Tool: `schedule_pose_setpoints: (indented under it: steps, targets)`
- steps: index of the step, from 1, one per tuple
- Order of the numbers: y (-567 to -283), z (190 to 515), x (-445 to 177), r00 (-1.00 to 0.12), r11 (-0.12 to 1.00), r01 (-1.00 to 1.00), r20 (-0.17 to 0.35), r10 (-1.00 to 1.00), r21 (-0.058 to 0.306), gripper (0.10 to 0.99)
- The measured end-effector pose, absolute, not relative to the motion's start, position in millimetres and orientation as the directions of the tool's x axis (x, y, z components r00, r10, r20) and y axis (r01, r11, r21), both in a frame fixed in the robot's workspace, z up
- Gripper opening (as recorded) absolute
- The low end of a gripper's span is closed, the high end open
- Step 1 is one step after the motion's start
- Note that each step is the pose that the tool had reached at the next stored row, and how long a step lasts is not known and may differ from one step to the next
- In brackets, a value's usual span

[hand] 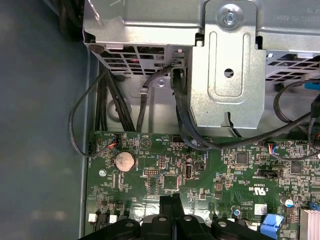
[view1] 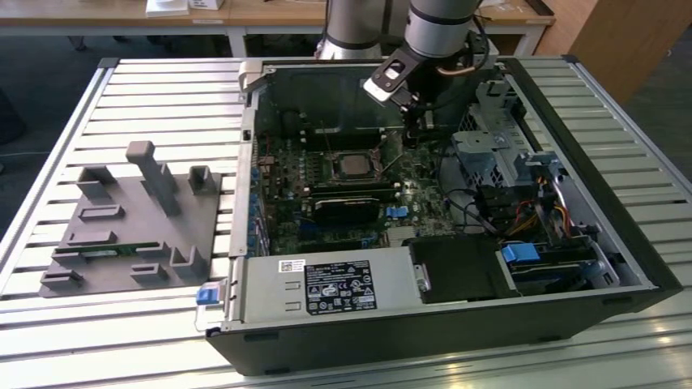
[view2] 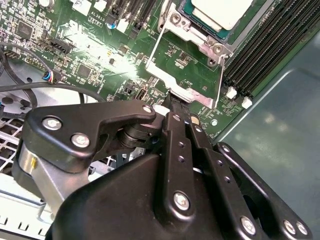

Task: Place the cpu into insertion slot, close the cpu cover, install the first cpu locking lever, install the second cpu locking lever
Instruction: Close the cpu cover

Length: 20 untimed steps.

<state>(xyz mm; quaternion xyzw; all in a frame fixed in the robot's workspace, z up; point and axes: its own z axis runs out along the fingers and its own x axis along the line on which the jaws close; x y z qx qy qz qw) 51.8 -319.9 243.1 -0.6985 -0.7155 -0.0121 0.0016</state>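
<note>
Note that your gripper (view2: 174,102) had its jaws pressed together, tips touching the free edge of the cpu cover (view2: 192,94). You saw that cover standing open, tilted away from the insertion slot (view2: 195,22) and hinged at its rim. The cpu (view2: 220,10) lay inside the slot, metal top exposed, with the green motherboard (view2: 90,60) surrounding the slot.

The board (hand: 225,170) is green, flecked with small black chips. The cpu (view2: 220,12) has a pale silvery-grey top, and the cover (view2: 192,96) is bright silver. The gripper (view2: 174,100) is black with silver screw heads. The counter (view1: 141,89) is pale grey, striped by its slats. The fixture (view1: 130,219) is plain grey.
</note>
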Motion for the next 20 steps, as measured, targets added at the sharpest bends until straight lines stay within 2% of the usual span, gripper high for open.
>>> schedule_pose_setpoints:
  steps: [20]
  targets:
    - [-319.9, 242.9, 41.9, -0.024, 0.024, 1.000, 0.019, 1.000, 0.015, 0.106]
